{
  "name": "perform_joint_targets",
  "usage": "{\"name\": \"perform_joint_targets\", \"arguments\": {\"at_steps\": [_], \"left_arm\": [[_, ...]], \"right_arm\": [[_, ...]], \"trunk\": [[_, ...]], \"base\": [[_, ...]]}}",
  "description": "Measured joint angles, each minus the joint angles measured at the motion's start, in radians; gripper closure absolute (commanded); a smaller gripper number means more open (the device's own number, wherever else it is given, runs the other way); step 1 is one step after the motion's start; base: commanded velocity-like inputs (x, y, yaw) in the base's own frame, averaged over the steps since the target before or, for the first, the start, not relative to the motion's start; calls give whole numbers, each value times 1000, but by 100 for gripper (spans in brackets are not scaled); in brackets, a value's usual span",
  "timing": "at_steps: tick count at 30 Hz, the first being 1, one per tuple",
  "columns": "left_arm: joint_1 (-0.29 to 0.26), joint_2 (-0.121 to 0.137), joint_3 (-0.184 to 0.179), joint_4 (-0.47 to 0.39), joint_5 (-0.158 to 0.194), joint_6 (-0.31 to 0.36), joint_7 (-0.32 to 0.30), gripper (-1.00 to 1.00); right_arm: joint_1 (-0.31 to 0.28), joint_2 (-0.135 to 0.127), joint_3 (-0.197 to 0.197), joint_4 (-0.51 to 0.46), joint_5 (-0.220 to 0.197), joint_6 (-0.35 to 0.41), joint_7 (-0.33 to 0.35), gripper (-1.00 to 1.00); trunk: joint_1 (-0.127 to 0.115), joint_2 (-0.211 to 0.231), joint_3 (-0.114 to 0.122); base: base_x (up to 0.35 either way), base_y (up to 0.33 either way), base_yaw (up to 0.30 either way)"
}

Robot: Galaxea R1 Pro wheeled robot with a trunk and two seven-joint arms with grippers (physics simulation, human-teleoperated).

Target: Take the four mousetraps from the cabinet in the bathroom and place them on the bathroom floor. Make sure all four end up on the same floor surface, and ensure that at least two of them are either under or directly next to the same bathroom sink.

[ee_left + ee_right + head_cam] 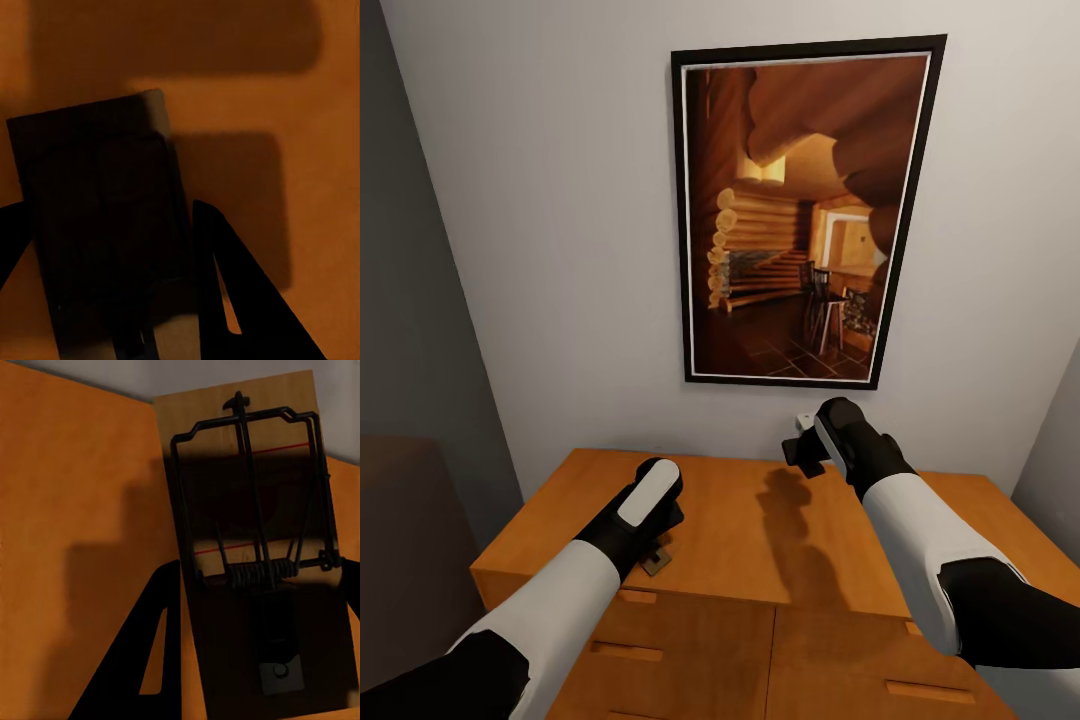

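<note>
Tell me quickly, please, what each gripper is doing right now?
Left gripper: shut on a mousetrap on the cabinet.
Right gripper: shut on another mousetrap, lifted.

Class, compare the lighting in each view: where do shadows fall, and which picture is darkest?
Head view: right arm's shadow falls on the cabinet top. Left wrist view: darkest, mousetrap nearly black in shadow. Right wrist view: mousetrap lit at its far end, shaded nearer the gripper.
</note>
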Motion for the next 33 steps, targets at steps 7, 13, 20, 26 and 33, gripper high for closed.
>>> {"name": "perform_joint_targets", "arguments": {"at_steps": [7,13,20,26,33], "left_arm": [[-8,0,-2,-296,-1,199,43,100],[-19,0,0,-328,3,222,53,100],[-32,0,0,-331,23,241,57,100],[-34,0,0,-331,64,243,57,100],[-35,0,0,-341,69,309,57,100]], "right_arm": [[0,3,0,0,0,0,-1,100],[0,4,0,0,0,0,-1,100],[0,2,0,0,0,0,-1,100],[0,2,0,0,0,0,-1,100],[0,1,0,0,0,0,-1,100]], "trunk": [[0,0,0],[0,0,0],[0,0,0],[0,0,0],[0,0,0]], "base": [[0,0,0],[0,0,0],[0,0,0],[0,0,0],[-34,0,0]]}}
